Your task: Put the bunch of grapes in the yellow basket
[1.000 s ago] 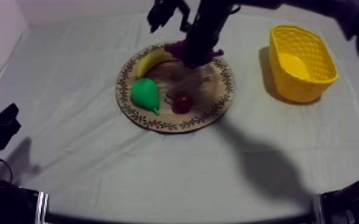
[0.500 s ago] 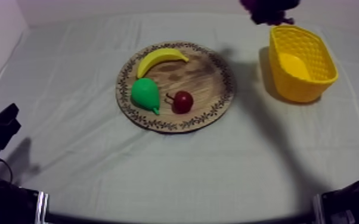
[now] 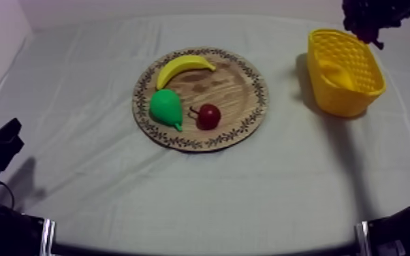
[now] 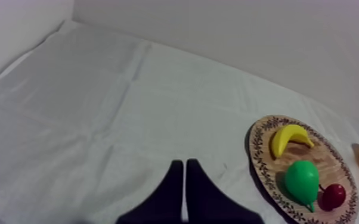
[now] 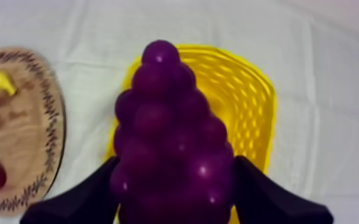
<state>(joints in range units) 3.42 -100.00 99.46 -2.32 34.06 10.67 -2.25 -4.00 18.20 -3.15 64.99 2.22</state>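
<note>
Right gripper (image 5: 176, 170): black fingers clamped on the purple bunch of toy grapes (image 5: 170, 131), held above the yellow woven basket (image 5: 254, 107).
Left gripper (image 4: 185, 184): fingers together, over the grey-white cloth (image 4: 98, 119), well apart from the round wooden board (image 4: 331, 156).
Board: yellow banana (image 3: 182, 67), green pear (image 3: 165, 107), small red fruit (image 3: 209, 116).

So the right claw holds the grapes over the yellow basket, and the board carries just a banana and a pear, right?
Not quite. The top view shows the wooden board carrying a banana, a pear and also a small red fruit. The rest holds: the right gripper is shut on the bunch of grapes over the yellow basket.
</note>
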